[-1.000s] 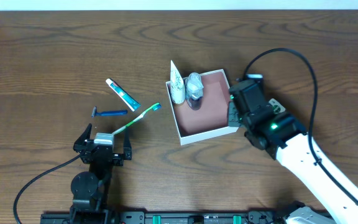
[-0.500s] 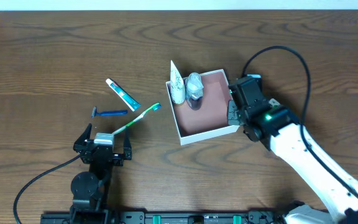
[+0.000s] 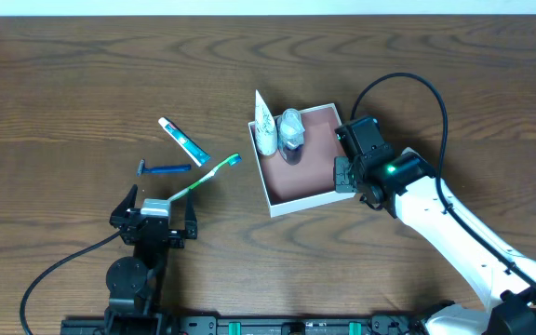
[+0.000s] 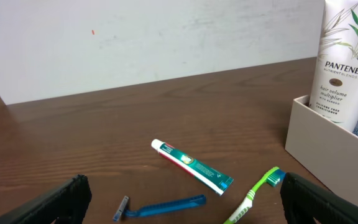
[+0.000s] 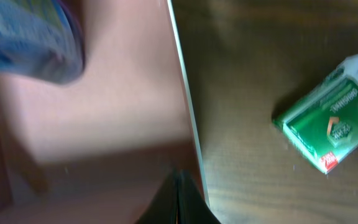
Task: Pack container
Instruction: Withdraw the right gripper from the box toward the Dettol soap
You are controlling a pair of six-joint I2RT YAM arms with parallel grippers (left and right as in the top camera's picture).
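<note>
Container (image 3: 307, 172): a shallow square cardboard box with thin white walls and a pinkish-brown inner floor. It sits right of centre on the brown wood-grain table (image 3: 82, 74).
- Open top faces up. Sides read as equal, so there is no clear long axis.
- It is turned a little out of line with the table edges, with one corner pointing toward the near edge and slightly left.
- Walls are low and clean. Most of the floor is bare.

Contents, both at the far side:
- White Pantene tube (image 4: 344, 62), standing on end against the left wall in the far-left corner.
- Blue-grey rounded item (image 3: 291, 130) just beside it. It is too blurred in the right wrist view to identify.

Right gripper (image 3: 345, 174): over the box's right wall. In the wrist view its dark fingers (image 5: 174, 198) are pressed together into a wedge, with nothing visible between them. The tip lies just inside the white wall line — contact with the wall cannot be told. A green printed packet (image 5: 328, 130) lies on the wood outside that wall.

Left gripper (image 3: 156, 212): near the front edge, well apart from the box. Its fingers (image 4: 67, 196) are spread wide and hold nothing.

Loose on the table left of the box:
- White-and-teal toothpaste tube (image 3: 184, 140)
- Blue razor (image 3: 164, 169)
- Green toothbrush (image 3: 207, 175), lying on a diagonal with its head toward the box
</note>
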